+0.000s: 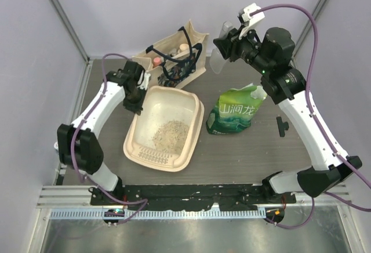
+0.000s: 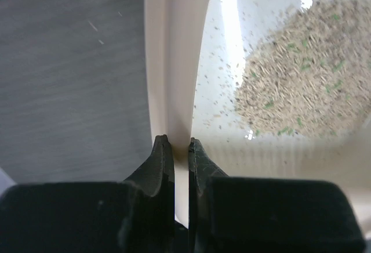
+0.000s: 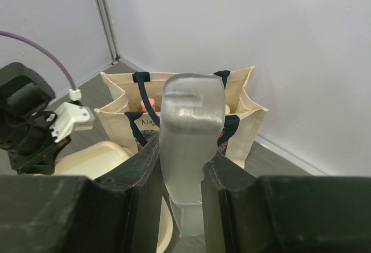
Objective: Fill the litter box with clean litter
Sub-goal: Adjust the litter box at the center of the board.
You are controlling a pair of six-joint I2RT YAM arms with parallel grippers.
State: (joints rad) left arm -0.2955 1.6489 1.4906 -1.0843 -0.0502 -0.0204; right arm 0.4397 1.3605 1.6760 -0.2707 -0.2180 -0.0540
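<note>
Left claw [image 2: 181, 144] nipped narrow on litter box [image 2: 174, 61] rim, likely to steady tray for filling. Clean litter [image 2: 307, 73] heaped inside, just ahead of claw, bottom only partly covered. Right claw [image 3: 182, 166] clamps clear scoop [image 3: 191, 114] handle, raised above counter [image 1: 261, 148], tote bag [image 3: 243, 108] beyond.

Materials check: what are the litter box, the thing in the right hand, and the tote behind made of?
litter box: likely moulded plastic, cream, smooth semi-gloss; bright highlights glint on its floor.
tool in the right hand: probably frosted translucent plastic; it looks cloudy and see-through.
tote: looks like canvas, matte, with soft creased sides and dark fabric handles.
</note>
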